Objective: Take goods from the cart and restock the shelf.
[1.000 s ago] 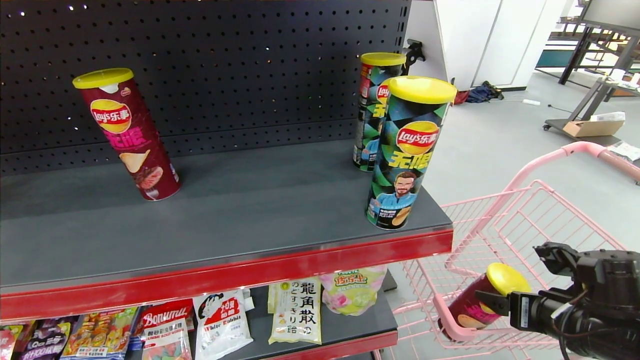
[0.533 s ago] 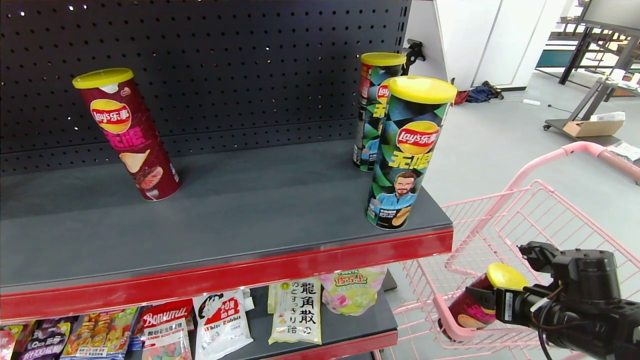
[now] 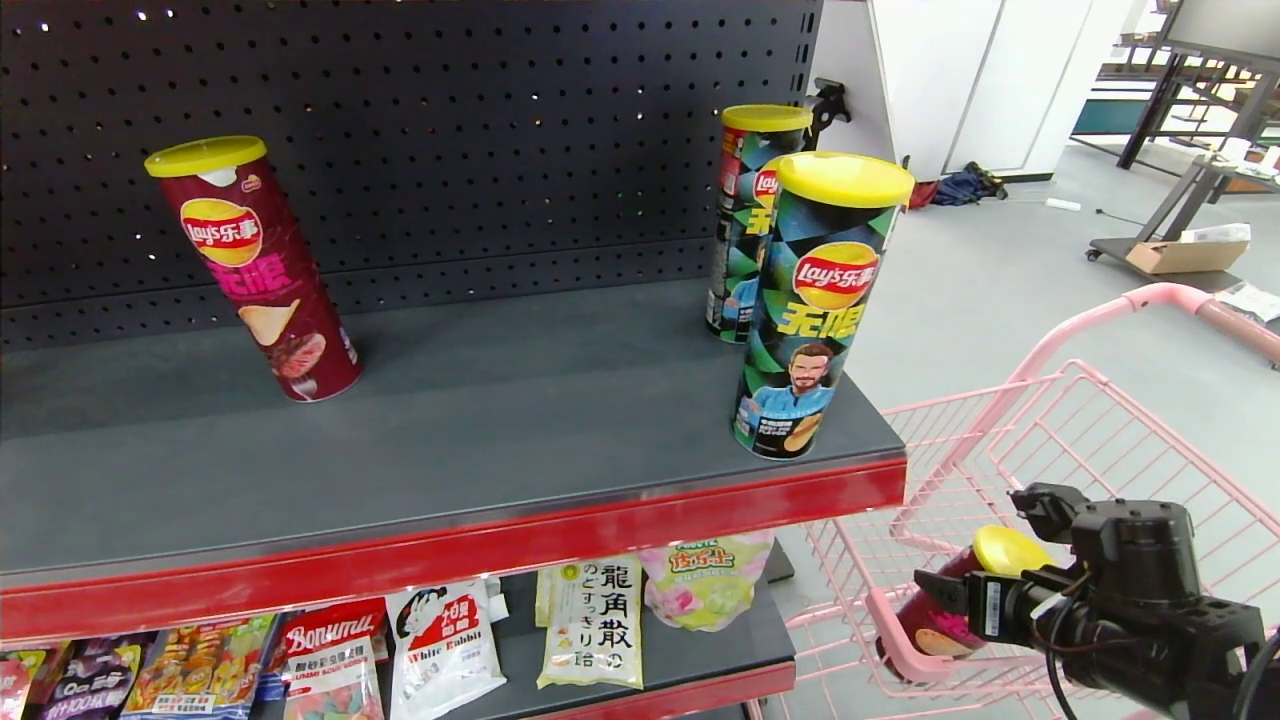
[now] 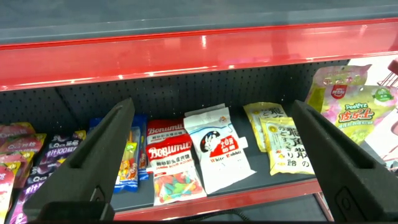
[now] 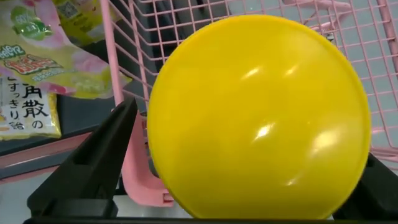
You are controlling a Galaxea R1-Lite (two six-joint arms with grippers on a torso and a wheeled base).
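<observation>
A maroon chip can (image 3: 922,622) with a yellow lid (image 5: 258,118) leans in the near corner of the pink cart (image 3: 1060,420). My right gripper (image 3: 985,548) is at the can's top, open, with one finger on each side of the lid (image 3: 1008,548); its fingers (image 5: 93,168) stand just clear of the lid's rim. On the grey upper shelf (image 3: 480,430) stand a maroon can (image 3: 255,270) at the left and two green cans (image 3: 815,310) (image 3: 745,220) at the right end. My left gripper (image 4: 211,162) is open, facing the lower shelf.
The shelf's red front edge (image 3: 450,550) runs across the head view. Snack bags (image 4: 217,155) lie on the lower shelf (image 4: 261,196). Black pegboard (image 3: 450,130) backs the upper shelf. Open grey floor (image 3: 1000,280) lies beyond the cart.
My right arm has moved left towards the can in the cart, bringing its fingers around the yellow lid. The cans on the shelf and the cart have not moved.
</observation>
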